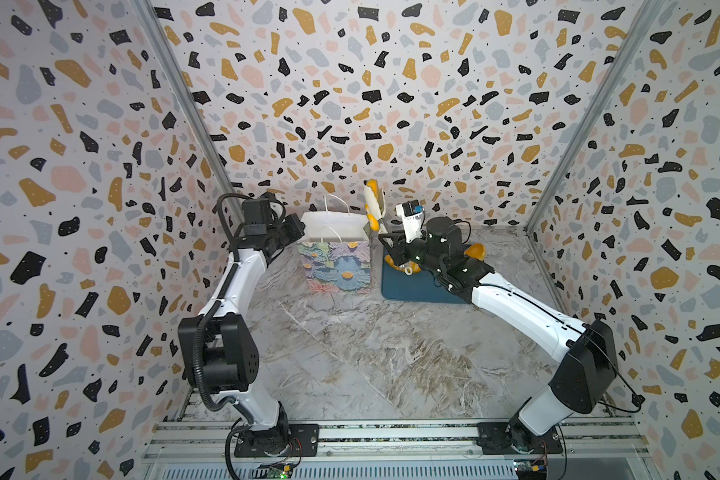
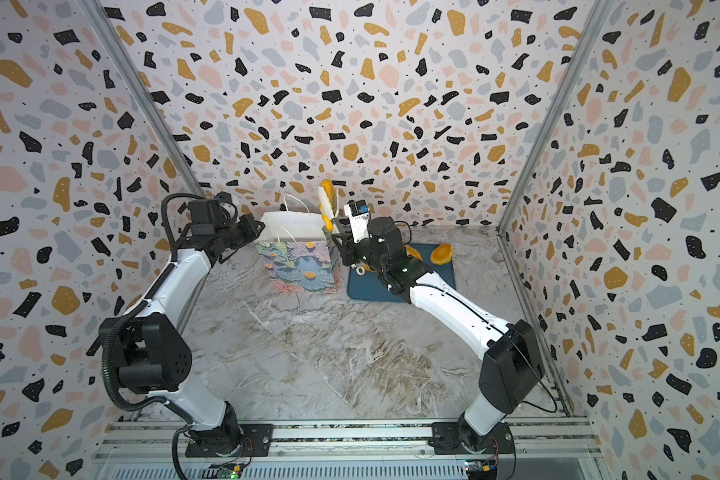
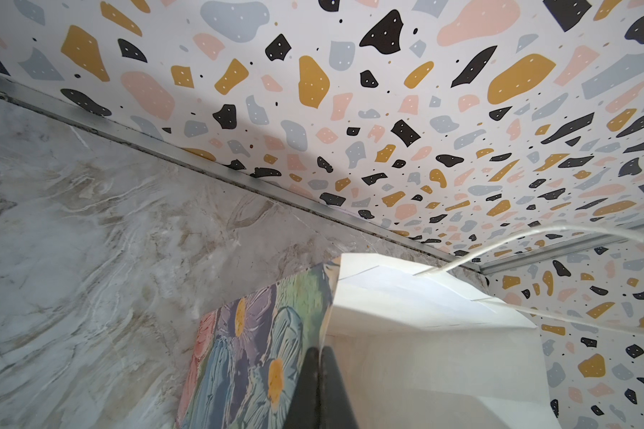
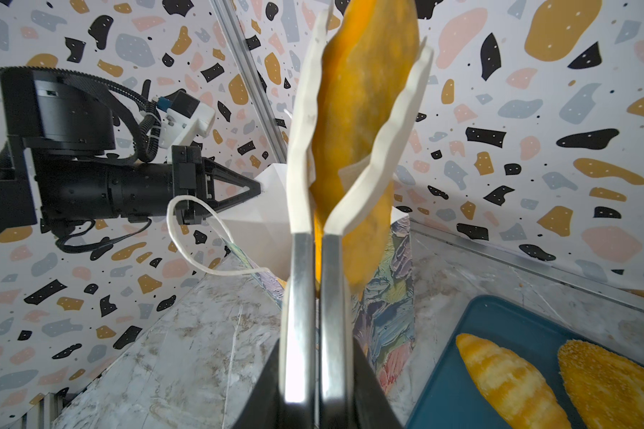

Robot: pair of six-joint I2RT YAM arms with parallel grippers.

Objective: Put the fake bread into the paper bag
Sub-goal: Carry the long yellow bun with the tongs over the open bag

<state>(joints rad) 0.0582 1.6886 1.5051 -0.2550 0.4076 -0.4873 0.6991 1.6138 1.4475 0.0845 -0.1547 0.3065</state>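
Right gripper pinched long roll upright, raised at 1 o'clock of paper bag. Left gripper clamped bag's 10 o'clock rim. Three breads lay on tray.

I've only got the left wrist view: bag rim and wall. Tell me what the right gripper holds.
Observer: The right gripper clamps tongs that pinch a long bread.
Operator: Give me its position relative to the bag.
Observer: In both top views it stands upright at the paper bag's rim on the right arm's side, not inside.
Operator: Report what's on the tray.
Observer: The teal tray holds at least a striped roll and a speckled loaf.
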